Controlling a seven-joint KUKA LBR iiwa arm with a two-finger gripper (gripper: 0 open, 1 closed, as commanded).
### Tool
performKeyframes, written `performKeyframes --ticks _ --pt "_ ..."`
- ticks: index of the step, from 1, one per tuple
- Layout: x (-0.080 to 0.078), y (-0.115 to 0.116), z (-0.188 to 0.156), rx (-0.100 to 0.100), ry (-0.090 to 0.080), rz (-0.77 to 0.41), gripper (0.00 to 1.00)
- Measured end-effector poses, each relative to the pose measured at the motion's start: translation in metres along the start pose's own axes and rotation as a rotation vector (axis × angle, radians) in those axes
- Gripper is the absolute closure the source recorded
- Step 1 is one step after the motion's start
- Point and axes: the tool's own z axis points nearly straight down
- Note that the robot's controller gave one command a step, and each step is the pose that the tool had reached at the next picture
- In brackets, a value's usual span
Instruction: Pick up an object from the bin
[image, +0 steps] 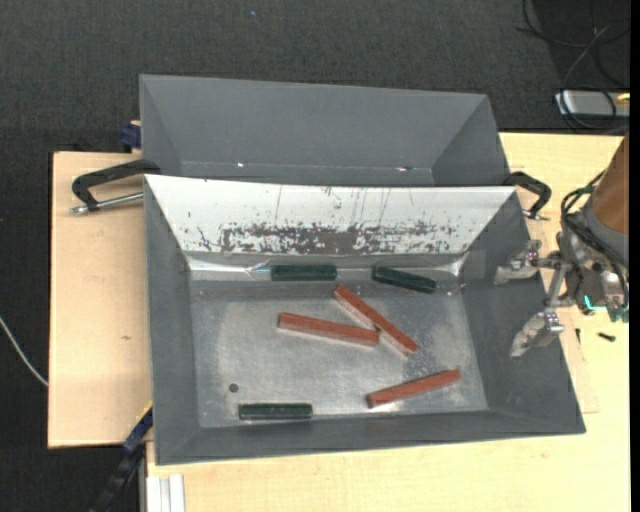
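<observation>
In approach: hanging over bin (500, 385) wall at 3 o'clock with gripper (527, 303) spread, empty. Closest to red bar (413, 388) at 5 o'clock of floor, then green bar (404, 279) at 1 o'clock. Probably calls for moving toward 9, squaring across one bar, then dropping.

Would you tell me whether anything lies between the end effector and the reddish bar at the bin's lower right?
Nothing visible does. The end effector is above the bin's right wall, and only bare grey metal lies between it and that reddish bar.
</observation>
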Motion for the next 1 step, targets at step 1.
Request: performKeyframes --ticks 1 --pt "-0.0018 0.0009 -0.0043 0.002 -0.009 -0.003 0.0"
